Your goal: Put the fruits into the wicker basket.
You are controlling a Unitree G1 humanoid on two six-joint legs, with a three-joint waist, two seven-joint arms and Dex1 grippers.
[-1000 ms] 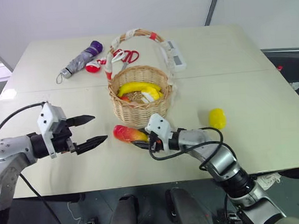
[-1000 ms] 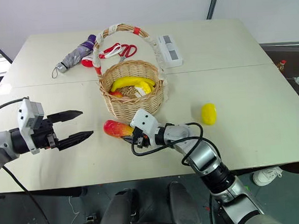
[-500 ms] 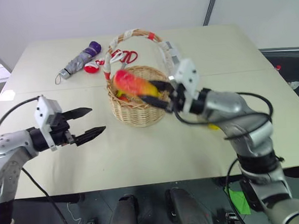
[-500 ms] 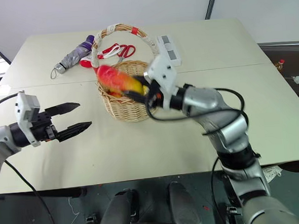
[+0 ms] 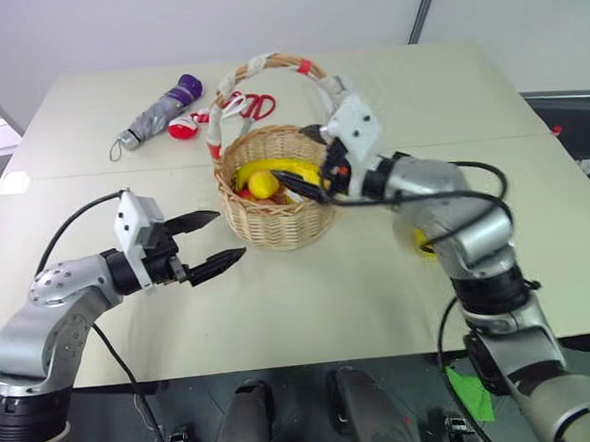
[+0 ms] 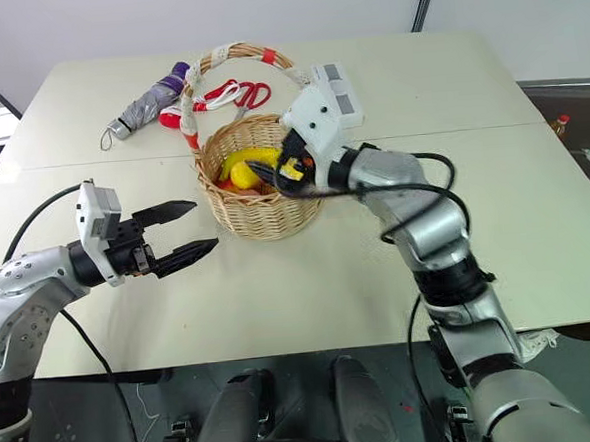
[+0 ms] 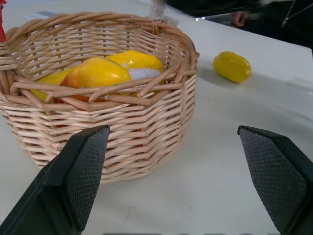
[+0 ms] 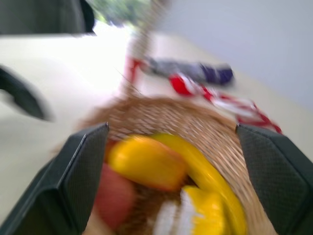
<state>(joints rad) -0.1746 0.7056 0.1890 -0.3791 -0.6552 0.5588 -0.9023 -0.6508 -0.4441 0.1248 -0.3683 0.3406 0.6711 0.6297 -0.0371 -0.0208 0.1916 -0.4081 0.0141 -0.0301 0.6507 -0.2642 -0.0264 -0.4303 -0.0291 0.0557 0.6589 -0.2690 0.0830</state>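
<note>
While mango: lying in the wicker basket (image 5: 275, 217), mango (image 7: 100, 72) beside banana (image 5: 292, 167)
Right hand (image 5: 307, 165): hovering over basket rim, fingers spread, empty
Left hand (image 5: 216, 240): gaping empty beside basket
Lemon (image 7: 232, 66): sitting on surface (image 5: 310, 300) toward its right edge

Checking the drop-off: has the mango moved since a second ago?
Yes. The mango went from the table in front of the wicker basket up into it, beside the banana; the right gripper is open above.

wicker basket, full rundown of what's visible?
The wicker basket is round, light-tan woven cane, with a tall arched handle wrapped in white cloth with red bands. It stands upright on the table. Inside lie the mango, a banana and something red, partly hidden. The open right gripper hangs over its rim.
</note>
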